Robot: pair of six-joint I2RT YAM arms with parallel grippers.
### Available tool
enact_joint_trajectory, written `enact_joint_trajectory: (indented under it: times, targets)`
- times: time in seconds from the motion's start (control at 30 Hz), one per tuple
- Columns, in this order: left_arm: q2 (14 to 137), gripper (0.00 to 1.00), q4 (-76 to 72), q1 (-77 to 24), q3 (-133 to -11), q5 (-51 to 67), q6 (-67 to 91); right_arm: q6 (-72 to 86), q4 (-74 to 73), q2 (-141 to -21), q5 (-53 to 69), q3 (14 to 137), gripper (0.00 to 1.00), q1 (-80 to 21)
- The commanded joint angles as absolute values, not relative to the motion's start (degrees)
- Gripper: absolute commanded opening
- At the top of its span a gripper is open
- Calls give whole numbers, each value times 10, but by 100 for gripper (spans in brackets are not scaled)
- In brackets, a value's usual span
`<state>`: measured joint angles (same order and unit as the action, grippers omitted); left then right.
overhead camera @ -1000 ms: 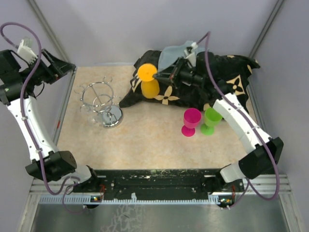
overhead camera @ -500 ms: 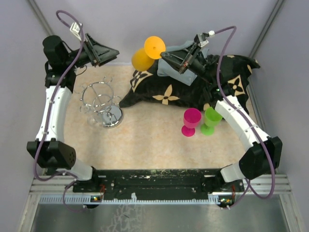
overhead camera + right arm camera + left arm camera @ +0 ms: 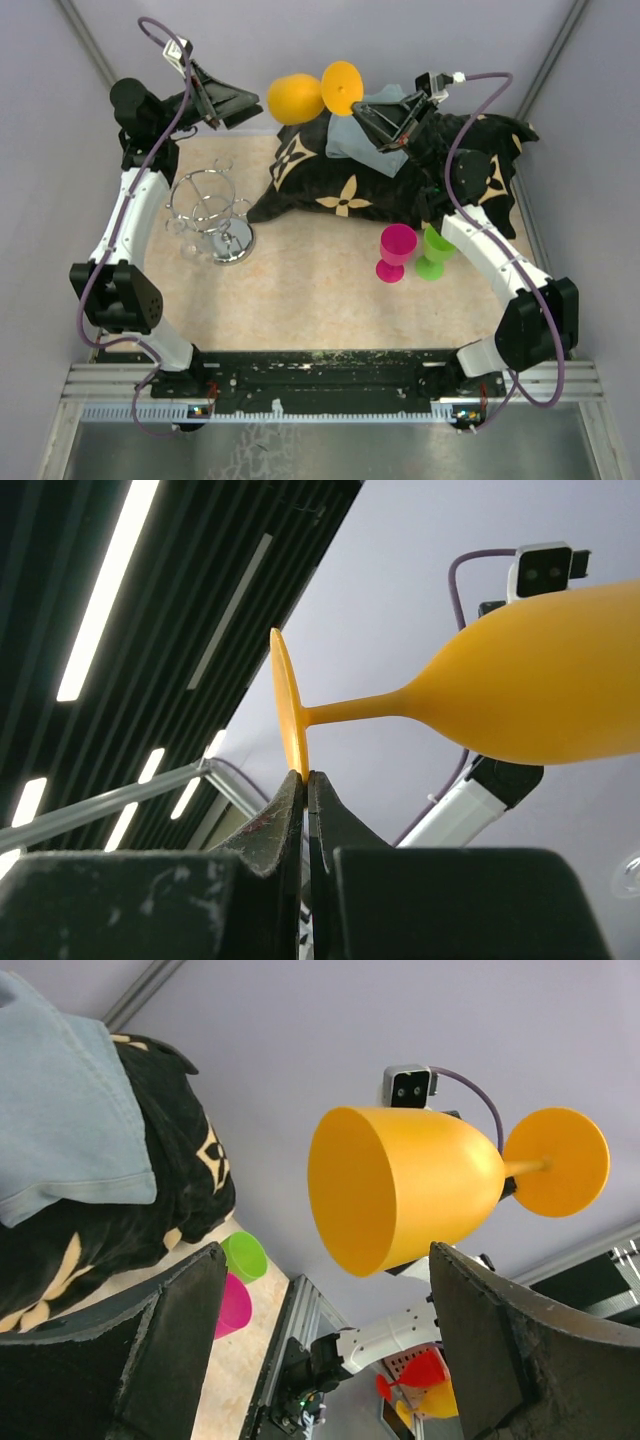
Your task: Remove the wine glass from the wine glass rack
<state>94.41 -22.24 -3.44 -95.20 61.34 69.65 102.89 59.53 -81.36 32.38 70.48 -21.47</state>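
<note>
— Where is the wine glass found?
— The orange wine glass (image 3: 295,98) is held in the air at 12 o'clock over the table (image 3: 320,300). It is laid on its side, with the mouth of the bowl turned toward 9 o'clock and the foot toward 3 o'clock.
— By what is it gripped?
— The rim of the foot is pinched edge-on between the closed fingertips of the right gripper (image 3: 305,777).
— And the left gripper (image 3: 250,103)?
— Its jaws are spread wide and nothing is clamped. The bowl's mouth is seen just in front of them; whether it is touched cannot be told.
— Where is the wine glass rack (image 3: 208,210) placed?
— It is stood upright on the table at about 9 o'clock, well apart from the glass.
— What else is seen?
— A pink glass (image 3: 396,250) and a green glass (image 3: 436,248) are stood side by side at 3 o'clock. A black patterned cloth (image 3: 340,190) is spread toward 1 o'clock, and a blue-grey cloth (image 3: 350,135) is laid on it.
</note>
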Motion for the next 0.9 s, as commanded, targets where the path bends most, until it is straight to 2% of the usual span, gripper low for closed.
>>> enact_joint_trajectory:
  times: [0.0,0.87]
  targets:
    - [933,87,-298,-46,-948,634,733,1053,689,-813,302,708,0,-211]
    - [903,89,-321,-82,-993,631,747,1083,770,-885,290,683,0,-235]
